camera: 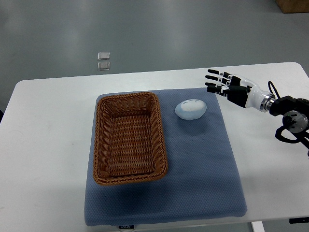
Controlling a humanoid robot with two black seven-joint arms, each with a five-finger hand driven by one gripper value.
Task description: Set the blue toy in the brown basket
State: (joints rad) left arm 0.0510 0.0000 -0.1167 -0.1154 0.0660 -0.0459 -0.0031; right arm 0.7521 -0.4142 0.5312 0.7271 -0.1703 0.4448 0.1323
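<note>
A pale blue rounded toy (190, 109) lies on the blue-grey mat (203, 164), just right of the brown wicker basket (100, 140). The basket holds nothing and stands on the mat's left half. My right hand (218, 82) comes in from the right edge, its fingers spread and holding nothing. It hovers up and to the right of the toy, apart from it. The left arm does not show.
The mat lies on a white table (48, 130). Two small clear plastic pieces (103, 61) lie on the grey floor beyond the table's far edge. A brown box corner (292, 5) shows at the top right.
</note>
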